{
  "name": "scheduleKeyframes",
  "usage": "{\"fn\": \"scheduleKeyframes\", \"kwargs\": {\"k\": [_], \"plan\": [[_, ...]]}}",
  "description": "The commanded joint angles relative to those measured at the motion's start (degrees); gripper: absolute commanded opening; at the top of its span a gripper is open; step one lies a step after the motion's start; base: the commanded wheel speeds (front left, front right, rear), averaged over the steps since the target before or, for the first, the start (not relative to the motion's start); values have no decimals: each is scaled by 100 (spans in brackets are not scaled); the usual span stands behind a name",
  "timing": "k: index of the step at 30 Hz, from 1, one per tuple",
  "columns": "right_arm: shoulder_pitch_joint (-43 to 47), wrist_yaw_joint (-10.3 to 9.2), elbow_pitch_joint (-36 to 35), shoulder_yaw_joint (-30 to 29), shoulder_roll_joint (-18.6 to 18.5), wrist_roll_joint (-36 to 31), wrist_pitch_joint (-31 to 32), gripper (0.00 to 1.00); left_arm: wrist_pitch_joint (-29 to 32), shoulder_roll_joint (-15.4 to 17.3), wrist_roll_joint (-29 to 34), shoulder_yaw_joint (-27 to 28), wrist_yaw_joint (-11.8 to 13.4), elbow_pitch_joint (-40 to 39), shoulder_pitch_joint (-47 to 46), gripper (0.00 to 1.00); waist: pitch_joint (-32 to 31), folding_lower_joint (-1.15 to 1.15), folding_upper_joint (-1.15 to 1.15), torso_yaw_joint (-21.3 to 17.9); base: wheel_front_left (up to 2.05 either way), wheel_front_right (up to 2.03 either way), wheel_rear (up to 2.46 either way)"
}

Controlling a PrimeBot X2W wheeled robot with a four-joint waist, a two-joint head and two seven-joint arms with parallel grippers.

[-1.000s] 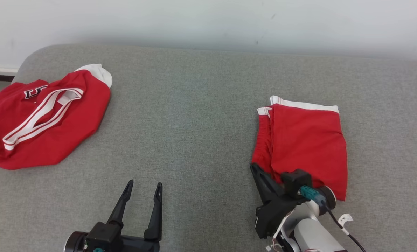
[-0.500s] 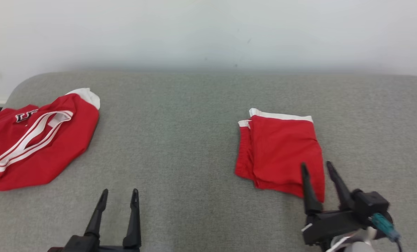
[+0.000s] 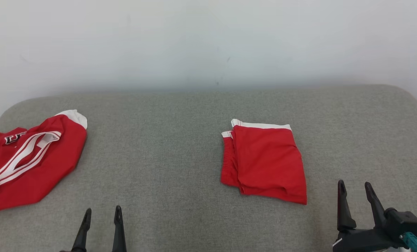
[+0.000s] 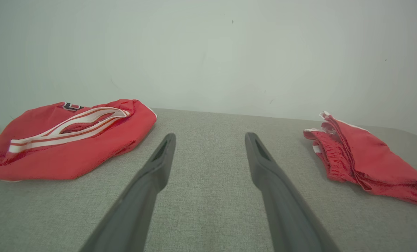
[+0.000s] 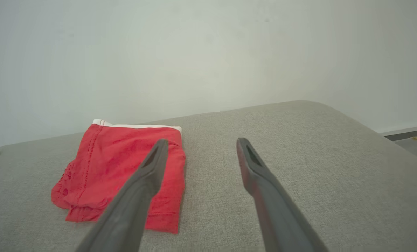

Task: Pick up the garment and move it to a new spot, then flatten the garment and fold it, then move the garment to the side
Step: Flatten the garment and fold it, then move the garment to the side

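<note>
There's the folded red cloth garment with a white band (image 3: 264, 161), probably shorts, lying flat on the right of the grey upholstered cushion (image 3: 166, 140), well apart from the crumpled red-and-white jersey (image 3: 29, 164), with right gripper (image 3: 354, 183) and left gripper (image 3: 103, 209) both spread wide, empty, touching nothing, so the set-aside looks done.

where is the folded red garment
Head view: the folded red garment lies right of centre on the grey cushion, ahead and left of the right gripper.

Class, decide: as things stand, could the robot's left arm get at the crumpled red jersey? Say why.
Probably yes. The left tool is open, the red jersey lies ahead to its left, and nothing stands between them on the grey cushion.
</note>
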Motion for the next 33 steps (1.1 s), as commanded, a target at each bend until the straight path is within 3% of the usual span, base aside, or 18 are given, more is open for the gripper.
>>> {"fn": "scheduleKeyframes", "kwargs": {"k": [1,33], "plan": [[92,-13,23,-5,13,-3,27,100,-19,-6,13,26,-6,96,106,100,-69,1,0,-61,0,0,0],[171,-13,183,255,12,224,210,100,-19,-6,93,209,-130,406,122,100,-103,1,0,-230,0,0,0]]}}
